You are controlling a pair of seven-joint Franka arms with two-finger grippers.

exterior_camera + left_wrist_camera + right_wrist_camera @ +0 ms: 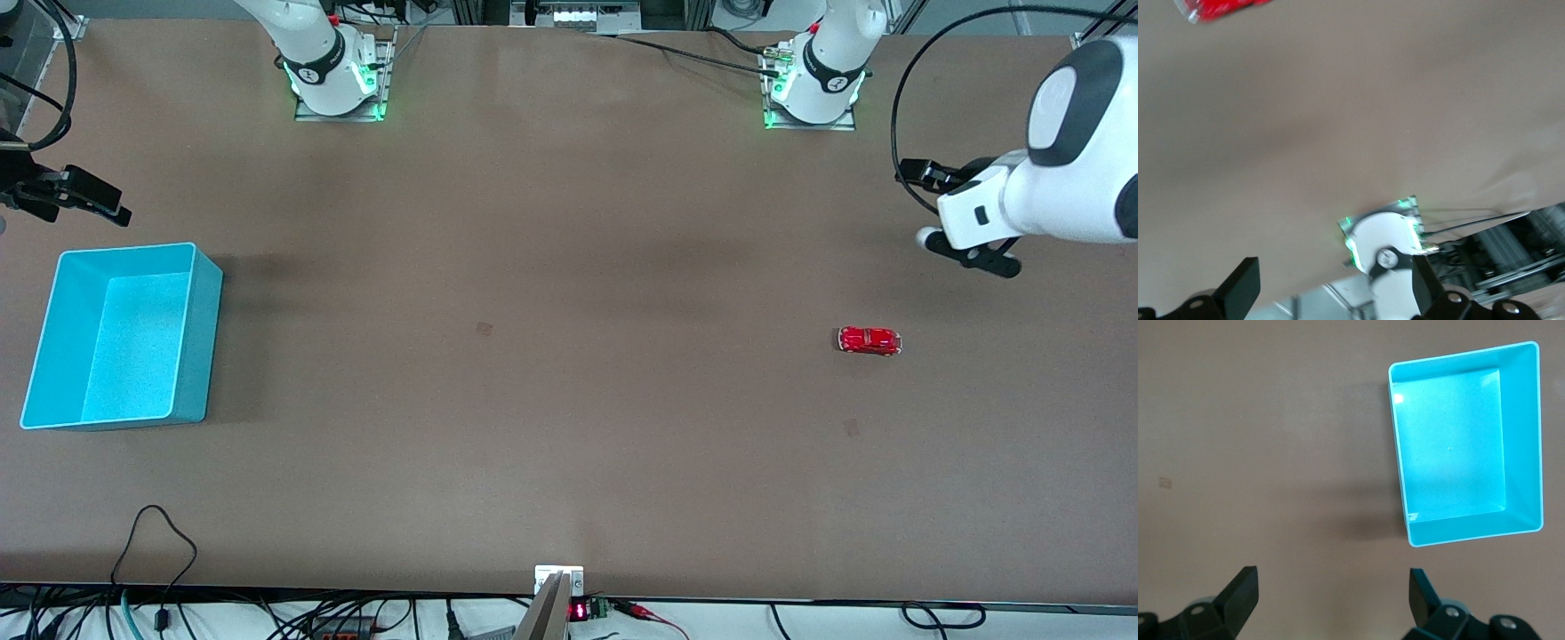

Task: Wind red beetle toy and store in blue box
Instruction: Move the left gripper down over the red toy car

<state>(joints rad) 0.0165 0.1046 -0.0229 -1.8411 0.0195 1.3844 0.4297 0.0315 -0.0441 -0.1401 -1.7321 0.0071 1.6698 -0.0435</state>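
The red beetle toy stands on the table toward the left arm's end; its edge also shows in the left wrist view. The blue box sits open and empty at the right arm's end, and shows in the right wrist view. My left gripper hangs tilted in the air over the table, apart from the toy, open and empty. My right gripper hovers over the table just beside the box, open and empty.
The two arm bases stand along the table's edge farthest from the front camera. Cables lie along the nearest edge. A wide stretch of brown table separates toy and box.
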